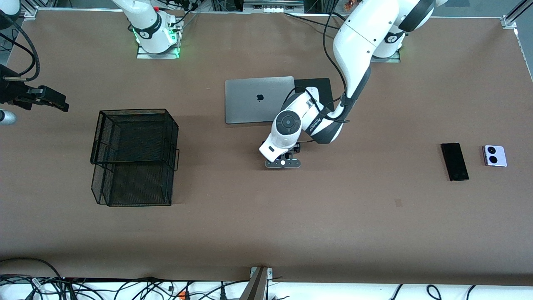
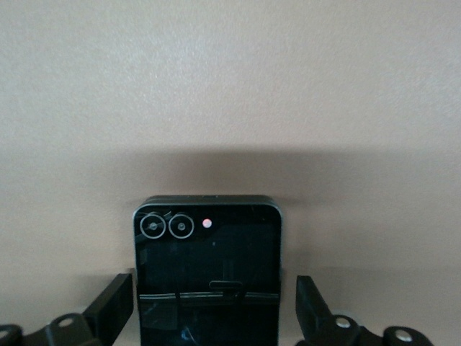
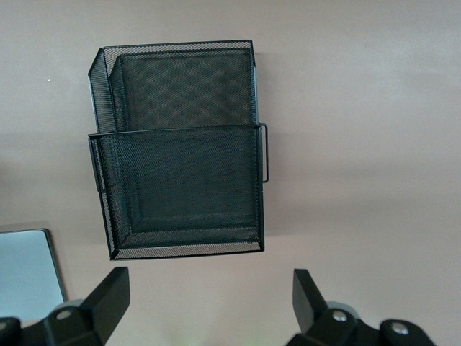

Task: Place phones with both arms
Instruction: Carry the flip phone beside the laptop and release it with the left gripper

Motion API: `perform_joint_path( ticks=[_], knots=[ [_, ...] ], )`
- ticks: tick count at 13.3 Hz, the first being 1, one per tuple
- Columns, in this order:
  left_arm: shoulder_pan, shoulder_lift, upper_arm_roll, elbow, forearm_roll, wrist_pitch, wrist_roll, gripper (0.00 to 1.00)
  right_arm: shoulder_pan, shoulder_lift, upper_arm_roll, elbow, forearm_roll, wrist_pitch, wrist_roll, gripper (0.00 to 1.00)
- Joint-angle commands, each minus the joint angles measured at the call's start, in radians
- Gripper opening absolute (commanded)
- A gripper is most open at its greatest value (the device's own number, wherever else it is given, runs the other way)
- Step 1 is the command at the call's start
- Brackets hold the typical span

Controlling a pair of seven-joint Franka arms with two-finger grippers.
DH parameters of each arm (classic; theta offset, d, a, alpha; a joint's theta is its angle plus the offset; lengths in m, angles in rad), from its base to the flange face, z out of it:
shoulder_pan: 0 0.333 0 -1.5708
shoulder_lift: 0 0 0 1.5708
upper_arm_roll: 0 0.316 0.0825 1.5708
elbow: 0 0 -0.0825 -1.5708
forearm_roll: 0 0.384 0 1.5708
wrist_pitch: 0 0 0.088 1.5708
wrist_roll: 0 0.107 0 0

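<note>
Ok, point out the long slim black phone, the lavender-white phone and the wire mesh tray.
long slim black phone [image 1: 454, 161], front view, middle of its face
lavender-white phone [image 1: 494, 156], front view, between its two lenses
wire mesh tray [image 1: 135, 111], front view, top rim

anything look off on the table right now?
Nothing stands out. The small black phone lies flat between the open fingers of the left end effector. The slim black phone and lavender phone lie flat, apart, at the left arm's end. The mesh tray stands upright, undamaged.

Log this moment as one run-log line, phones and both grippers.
left gripper: open, straddling small black phone on table | right gripper: open, waiting above mesh basket | slim black phone, lavender phone: untouched
</note>
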Motion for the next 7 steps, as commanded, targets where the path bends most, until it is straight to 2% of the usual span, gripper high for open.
perform_joint_path(
  ticks=[1,4,7],
  knots=[
    [0.002,-0.057,0.014,0.024,0.009,-0.102,-0.022,1.0,0.027,0.006,0.004,-0.01,-0.011,0.014,0.012,1.0],
    [0.055,-0.218,0.044,0.033,0.009,-0.301,-0.014,1.0,0.043,0.023,0.006,-0.021,-0.004,0.039,0.015,1.0],
    [0.187,-0.331,0.046,0.034,0.012,-0.439,-0.011,1.0,0.116,0.072,0.006,-0.022,-0.002,0.083,0.079,1.0]
  ],
)
